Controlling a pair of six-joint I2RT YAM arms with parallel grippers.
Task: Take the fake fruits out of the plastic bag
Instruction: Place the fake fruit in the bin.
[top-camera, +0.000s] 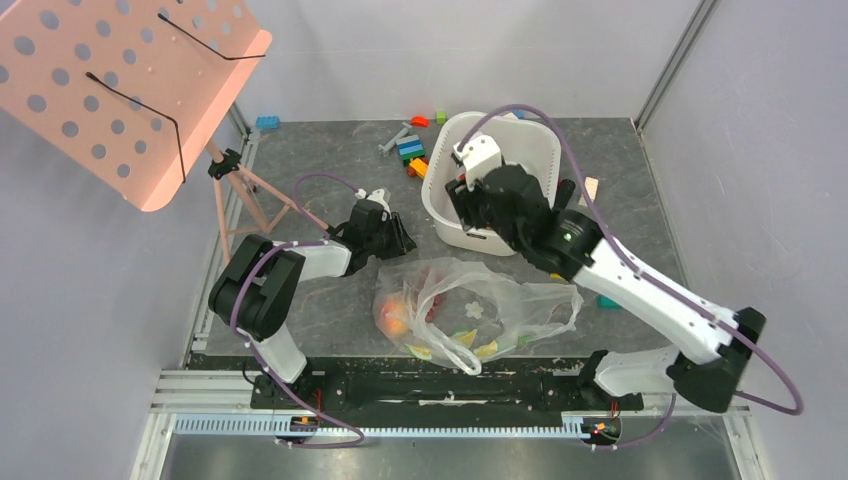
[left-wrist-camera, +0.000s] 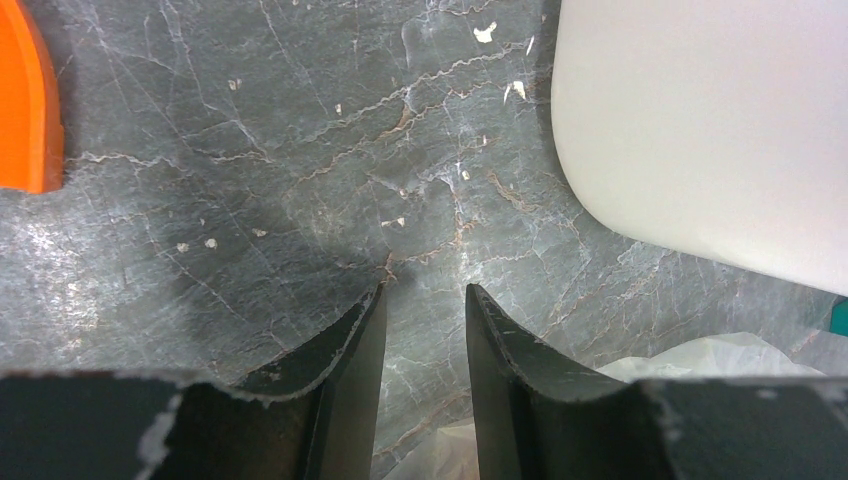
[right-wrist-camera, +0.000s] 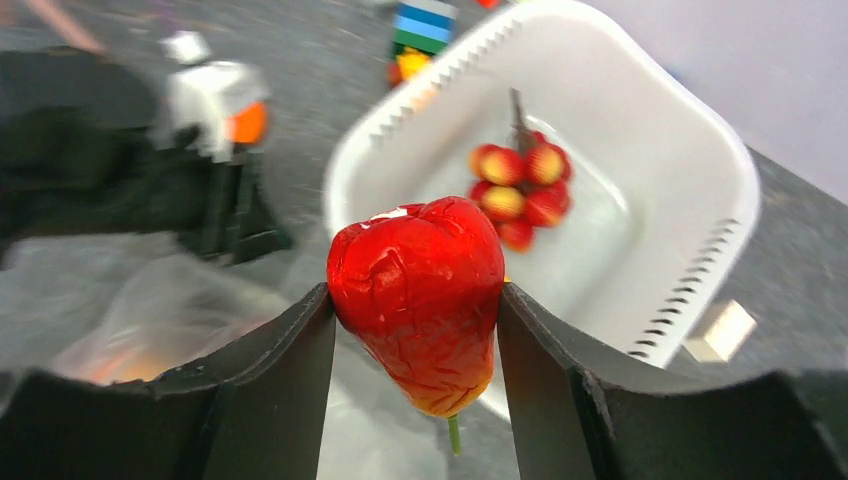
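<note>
My right gripper (right-wrist-camera: 415, 290) is shut on a glossy red apple (right-wrist-camera: 420, 270) with a yellow base and a green stem, held over the near rim of the white basin (right-wrist-camera: 720, 150). A red-yellow grape bunch (right-wrist-camera: 520, 190) lies inside the basin. The clear plastic bag (top-camera: 500, 300) lies crumpled on the table in front of the basin (top-camera: 540, 140), with an orange-pink fruit (top-camera: 395, 312) and pale yellow wedges (top-camera: 470, 340) showing through the film. My left gripper (left-wrist-camera: 425, 290) stands open low over the table at the bag's far left edge (top-camera: 385, 235). A bit of film (left-wrist-camera: 700, 355) shows beside its right finger.
Coloured toy blocks (top-camera: 410, 150) lie behind the basin on its left. A teal block (top-camera: 607, 302) and a beige block (right-wrist-camera: 722, 330) lie to the right. A flat orange piece (left-wrist-camera: 25, 100) lies left of my left gripper. A pink perforated stand (top-camera: 120, 80) rises at the far left.
</note>
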